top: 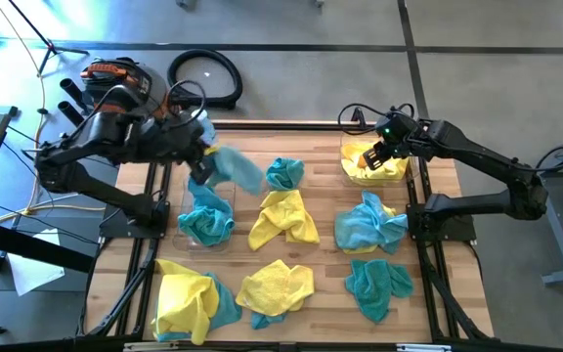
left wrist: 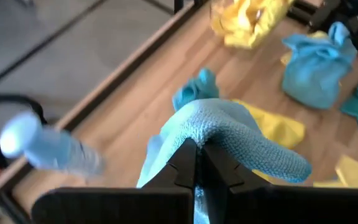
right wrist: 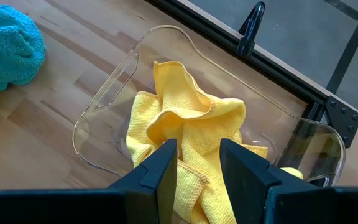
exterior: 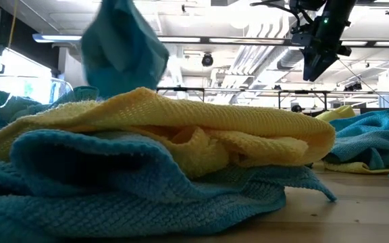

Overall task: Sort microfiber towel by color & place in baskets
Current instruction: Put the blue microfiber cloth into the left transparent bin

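My left gripper (top: 201, 168) is shut on a light blue microfiber towel (top: 238, 168), which is lifted above the table's far left; the low view shows the towel (exterior: 123, 47) hanging in the air. Below it stands the left basket (top: 184, 207) with a teal towel (top: 206, 223) inside. My right gripper (right wrist: 199, 165) stands open above the right basket (right wrist: 104, 99), which holds yellow towels (right wrist: 188, 118). The low view shows my right gripper (exterior: 314, 67) high up with nothing hanging from it. My left gripper pinches a fold of the light blue towel (left wrist: 219, 127) between its two shut fingers. The fingers slant down at it. The cloth bunches over the fingertips and hangs slack on both sides, clear of the table.
Loose towels lie over the table: teal (top: 283, 173), yellow (top: 283, 217), light blue (top: 369, 225), teal (top: 379, 284), yellow (top: 275, 286), and a yellow and blue heap (top: 192, 298). A clear water bottle (left wrist: 48, 146) stands by the far left edge.
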